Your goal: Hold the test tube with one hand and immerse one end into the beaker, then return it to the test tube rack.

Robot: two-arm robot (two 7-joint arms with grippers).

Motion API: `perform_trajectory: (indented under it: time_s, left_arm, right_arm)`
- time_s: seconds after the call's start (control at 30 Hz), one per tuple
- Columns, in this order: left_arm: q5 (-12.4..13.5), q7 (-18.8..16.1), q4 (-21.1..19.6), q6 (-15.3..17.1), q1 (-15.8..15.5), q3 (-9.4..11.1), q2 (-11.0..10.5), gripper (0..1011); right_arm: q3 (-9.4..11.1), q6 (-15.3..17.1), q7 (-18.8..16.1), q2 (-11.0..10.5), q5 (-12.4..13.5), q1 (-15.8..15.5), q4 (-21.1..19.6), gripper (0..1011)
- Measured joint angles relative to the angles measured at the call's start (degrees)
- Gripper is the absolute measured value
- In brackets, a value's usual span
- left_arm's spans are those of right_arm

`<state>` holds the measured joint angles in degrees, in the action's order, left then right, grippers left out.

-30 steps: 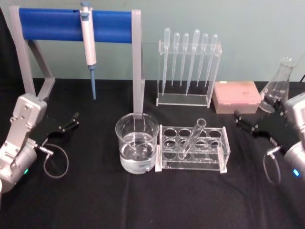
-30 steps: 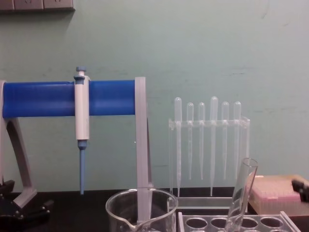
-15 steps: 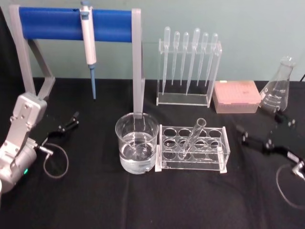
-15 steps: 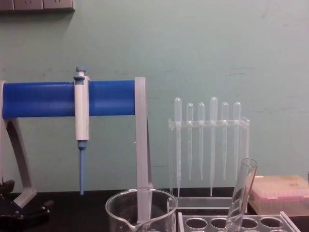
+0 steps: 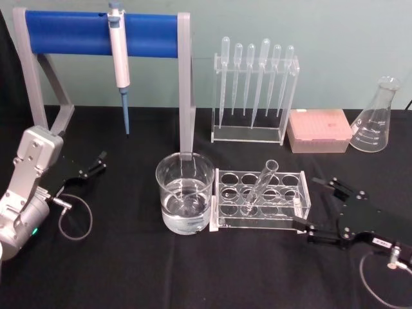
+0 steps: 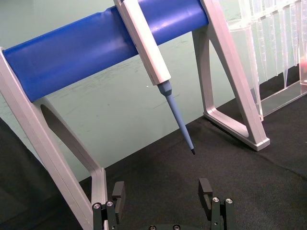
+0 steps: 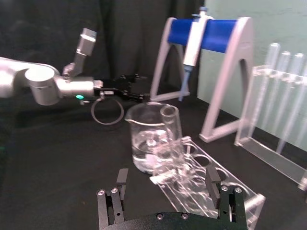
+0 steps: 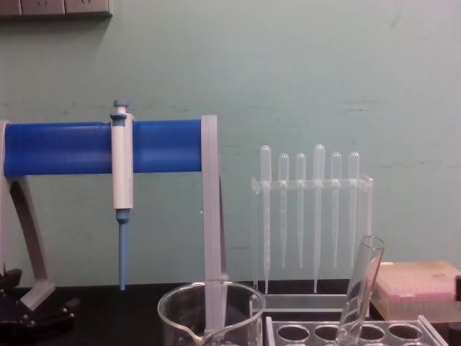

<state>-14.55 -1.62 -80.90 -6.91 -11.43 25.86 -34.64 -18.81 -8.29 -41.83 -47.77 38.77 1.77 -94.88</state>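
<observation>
- Head view shows the black-draped bench (image 5: 129, 270) carrying everything, with a blue-barred stand (image 5: 71, 32) at its far left.
- The test tube rack (image 5: 302, 193) sits mid-bench. The beaker (image 5: 167, 187), part filled with clear liquid, stands just beside its left end.
- The right pincer (image 5: 306, 203) lies low at the rack's right end, its jaws spread wide and grasping nothing. In the right wrist view the right pincer (image 7: 168, 176) faces along the rack toward the tube.
- The left pincer (image 5: 96, 164) is parked near the stand's foot at the bench's left, well apart from the glassware. Its jaws are also released and empty, as the left wrist view (image 6: 162, 189) shows.
- The test tube (image 5: 261, 183) stands tilted in a hole near the rack's middle, its open rim leaning up and away above the rack top.
- The tube is probably light, stiff, slick and easily cracked.
- The bare stretch between the rack top and the rim looks the best place to take hold of it.
- A gentle squeeze should serve, drawing the tube out along its own lean so it does not lever against the hole.
</observation>
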Motion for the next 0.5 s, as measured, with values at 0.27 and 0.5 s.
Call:
perform_trajectory:
  time_s: [0.27,0.5]
  left_arm:
    - [0.0,0.0,0.0,0.0,0.0,0.0,0.0,1000]
    - [0.0,0.0,0.0,0.0,0.0,0.0,0.0,1000]
  right_arm:
    - [-2.54,0.69,-2.67,3.46,-1.0,3.94,1.87,1002]
    - [-4.4,1.52,-1.73,6.35,-2.92,6.84,3.78,1002]
